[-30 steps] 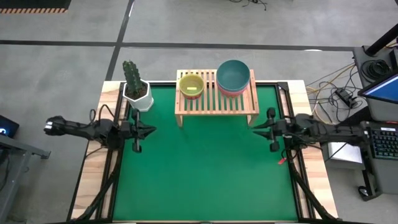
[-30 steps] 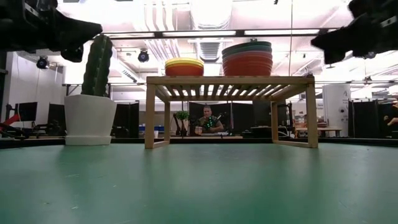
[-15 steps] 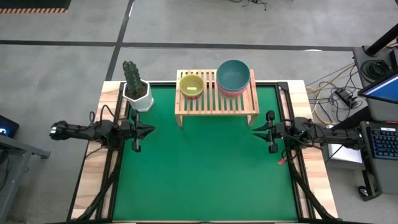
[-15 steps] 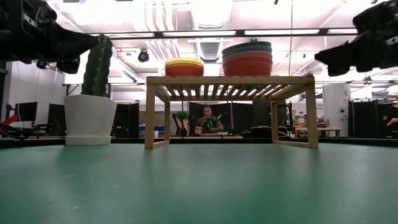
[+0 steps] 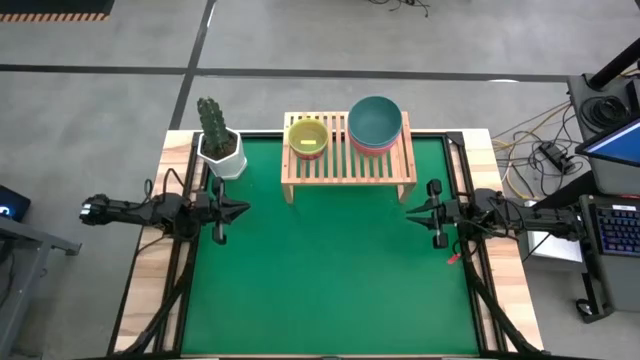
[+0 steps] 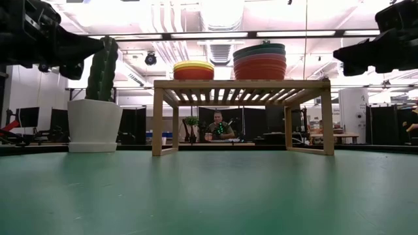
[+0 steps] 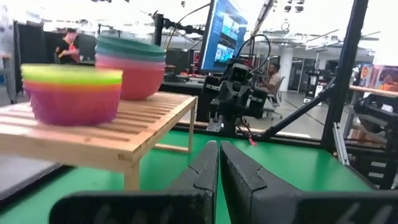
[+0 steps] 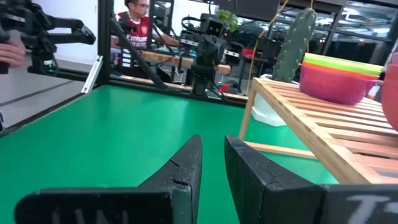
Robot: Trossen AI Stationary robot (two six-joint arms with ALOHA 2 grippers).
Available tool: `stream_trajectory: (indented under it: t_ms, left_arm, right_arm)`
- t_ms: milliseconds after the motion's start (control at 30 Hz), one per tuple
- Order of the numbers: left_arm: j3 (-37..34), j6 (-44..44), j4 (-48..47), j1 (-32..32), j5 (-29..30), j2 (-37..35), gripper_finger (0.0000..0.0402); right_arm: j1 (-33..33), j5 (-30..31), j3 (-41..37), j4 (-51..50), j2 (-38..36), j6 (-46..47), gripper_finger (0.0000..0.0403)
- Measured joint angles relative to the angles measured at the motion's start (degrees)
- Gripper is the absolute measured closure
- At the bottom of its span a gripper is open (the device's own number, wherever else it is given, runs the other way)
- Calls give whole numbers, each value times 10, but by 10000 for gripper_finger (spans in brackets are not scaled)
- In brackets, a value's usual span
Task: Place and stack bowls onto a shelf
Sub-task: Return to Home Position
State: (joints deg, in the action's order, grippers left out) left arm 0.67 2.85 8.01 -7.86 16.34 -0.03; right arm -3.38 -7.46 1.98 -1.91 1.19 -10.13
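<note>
On the shelf (image 5: 345, 168) both stacks of bowls are in place: the smaller stack (image 5: 307, 137), yellow-green on top, toward the left end, and the larger stack (image 5: 375, 122), teal on top, toward the back right corner, the two near each other but apart in the low view. Nothing looks left to place, so the hazard I judge is a knock rather than a drop. Just beside the shelf's left end stands the cactus pot (image 5: 222, 150). The left arm (image 5: 150, 212) reaches in over the left edge of the tabletop (image 5: 330, 280), the left jaws pressed together and empty, pointing inward near that pot. Opposite, the right arm (image 5: 510, 215) reaches in over the right edge, the right jaws holding nothing with only a narrow gap between them, near the shelf's right leg. Any inward swing from either arm could clip pot or leg, and a jolted shelf might slide the tall right stack off its corner
</note>
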Motion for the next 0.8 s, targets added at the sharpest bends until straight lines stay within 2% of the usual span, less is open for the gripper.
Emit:
stream_trajectory:
  t_ms: [167,267,400,667,800]
  left_arm:
    - [0,57,-19,0,28,5,402]
    - [0,54,-17,0,67,10,402]
    - [2,109,-7,0,68,15,402]
    - [4,112,-8,1,67,16,402]
    - [4,112,-9,1,67,19,402]
  right_arm:
    - [0,-3,0,0,0,-4,344]
    - [0,-24,-1,7,0,-4,344]
    - [0,-78,1,12,0,-5,344]
    - [0,-78,1,12,0,-32,344]
    - [0,-76,1,12,1,-15,344]
